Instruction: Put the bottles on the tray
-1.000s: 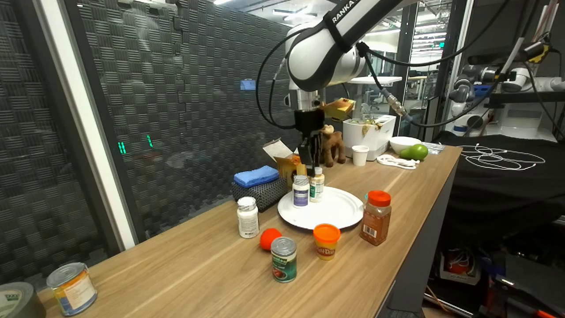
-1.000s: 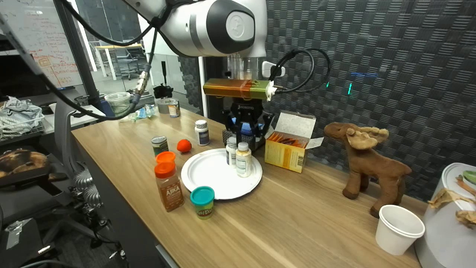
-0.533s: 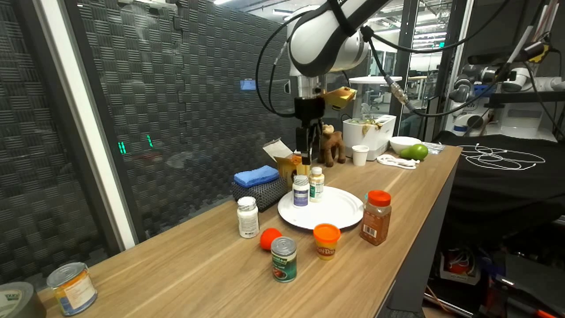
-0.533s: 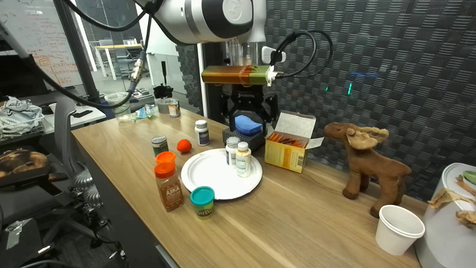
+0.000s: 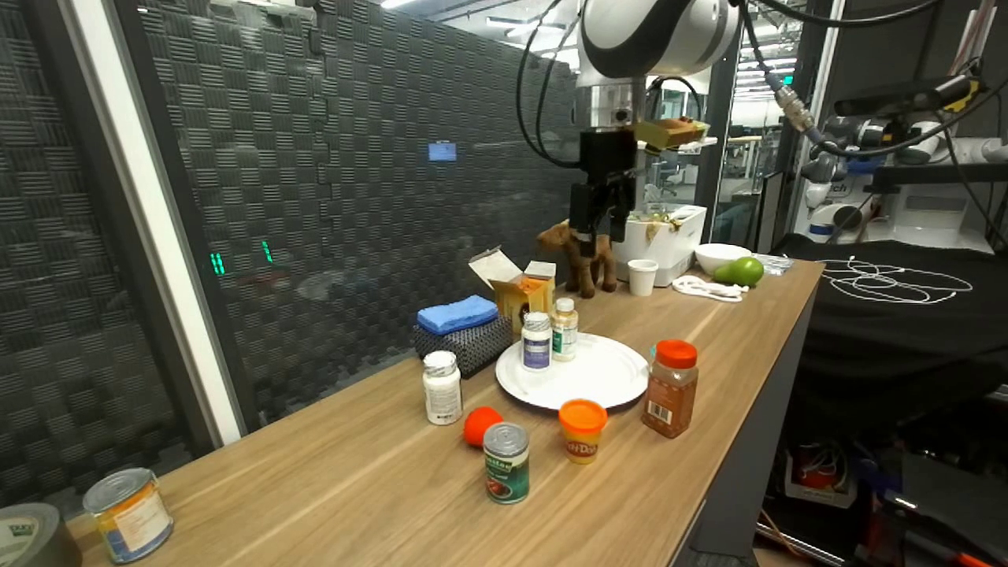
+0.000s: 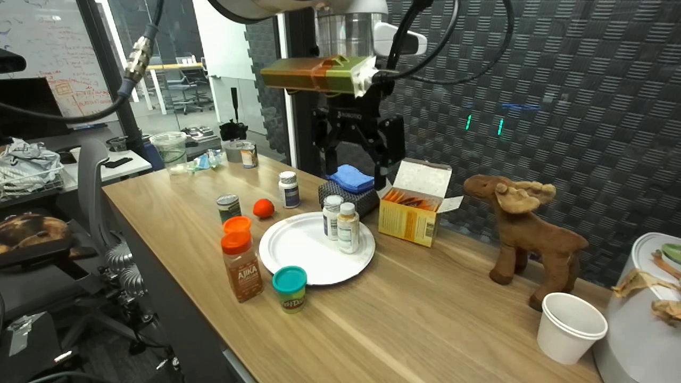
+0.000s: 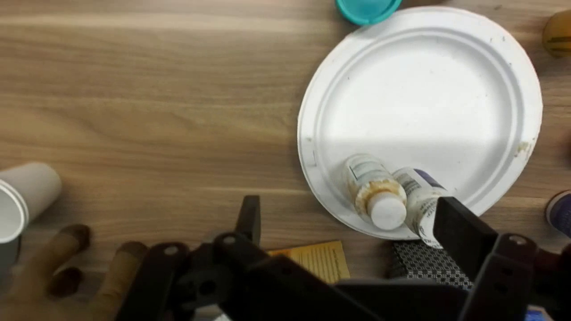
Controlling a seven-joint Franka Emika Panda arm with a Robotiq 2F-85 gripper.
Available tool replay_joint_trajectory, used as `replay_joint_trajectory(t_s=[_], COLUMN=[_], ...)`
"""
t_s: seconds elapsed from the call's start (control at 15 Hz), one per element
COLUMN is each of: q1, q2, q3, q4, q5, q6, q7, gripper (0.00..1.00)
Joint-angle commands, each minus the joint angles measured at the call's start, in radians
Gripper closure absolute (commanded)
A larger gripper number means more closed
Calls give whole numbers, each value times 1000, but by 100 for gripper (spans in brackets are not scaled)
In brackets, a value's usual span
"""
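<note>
On the white tray two bottles stand upright side by side near its rim: a white one with a purple label and a yellowish one with a white cap. Another white bottle stands on the table beside the tray, and a red-lidded brown jar is off its opposite side. My gripper hangs above and behind the tray, its fingers wide apart and nothing held. In the wrist view, one finger covers part of the purple-labelled bottle's cap.
Around the tray sit a teal-lidded tub, an orange-lidded tub, a green can and a red ball. Behind it are a dark box with blue cloth and an opened yellow box. A plush moose stands farther along.
A second ago my gripper was low at the yellowish bottle's cap with its fingers closer together. They have spread apart, and the gripper has risen and moved toward the moose. Both bottles stayed standing.
</note>
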Motion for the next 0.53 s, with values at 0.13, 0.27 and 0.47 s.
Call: replay_joint_trajectory(t_s=[0.13, 0.27, 0.47], q1=[-29, -33, -35], q2=[-99, -88, -66], q3=[-37, -45, -46], q4=[-174, -197, -221], q5=[74, 79, 100], q6=[6, 3, -6], q7=[53, 58, 71], gripper=[0, 0, 0])
